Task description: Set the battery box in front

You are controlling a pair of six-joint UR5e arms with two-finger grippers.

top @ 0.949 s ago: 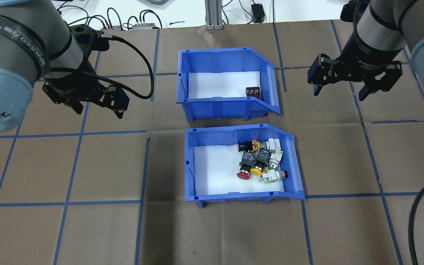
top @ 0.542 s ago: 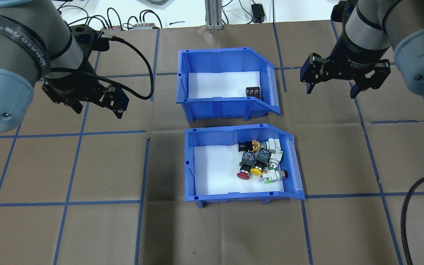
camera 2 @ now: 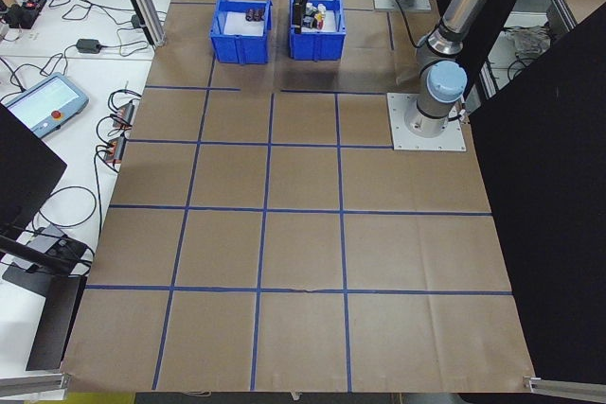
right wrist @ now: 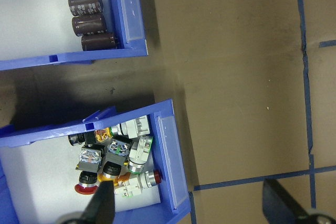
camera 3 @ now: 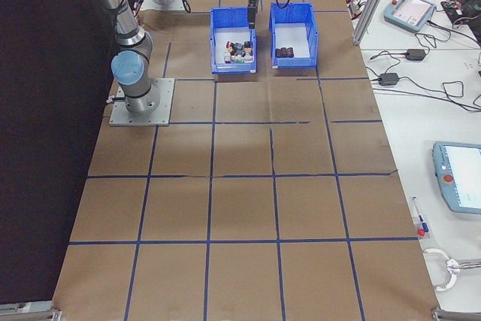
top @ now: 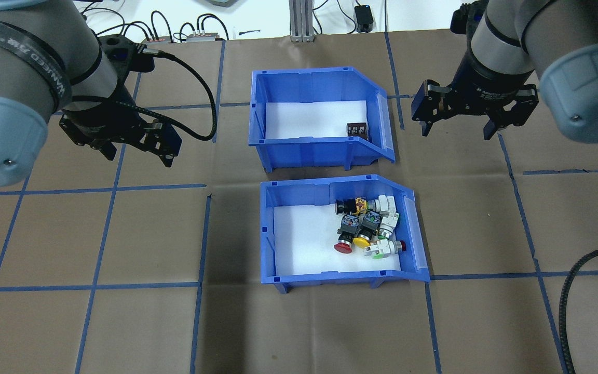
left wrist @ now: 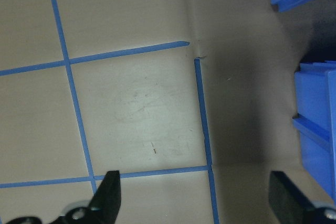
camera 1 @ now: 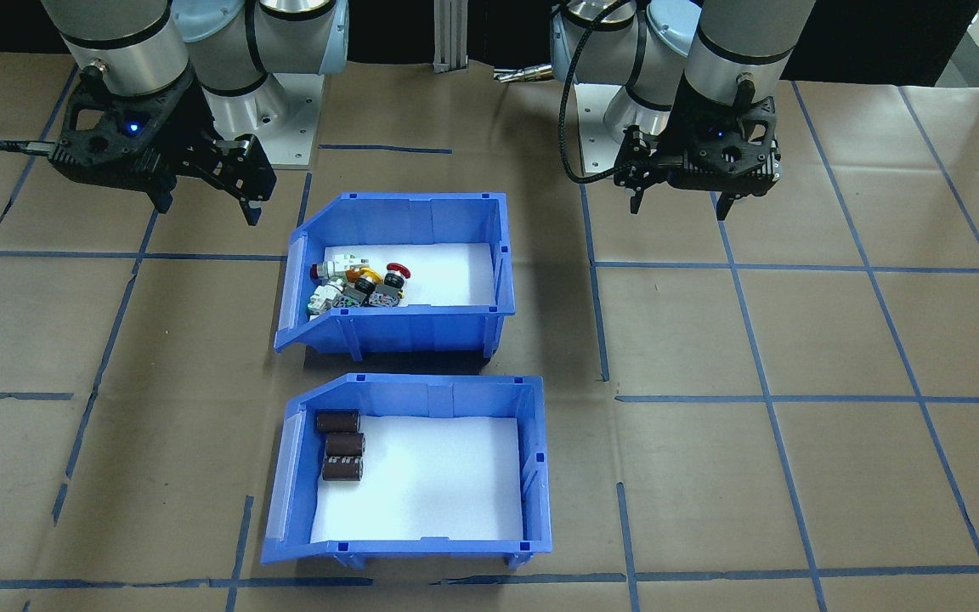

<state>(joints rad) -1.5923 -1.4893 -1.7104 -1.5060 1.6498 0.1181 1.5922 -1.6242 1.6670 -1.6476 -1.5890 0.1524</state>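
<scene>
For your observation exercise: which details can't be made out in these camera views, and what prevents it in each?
- Overhead: the blue plastic battery box near wall hides most of the dark brown cylindrical cells.
- Side views: the push-button switches are too small to tell apart.
- Left wrist: the left tool shows fingertips only; both bins are cut off by the edge.

Right arm closing in on the far bin

The black two-finger right gripper (top: 453, 126), jaws spread, has slid sideways toward the blue plastic battery box (top: 320, 118), now near its sloped lip.

2 blue bins (camera 1: 409, 387) (camera 1: 404, 208); 3 batt cells (camera 1: 342, 445).
</scene>
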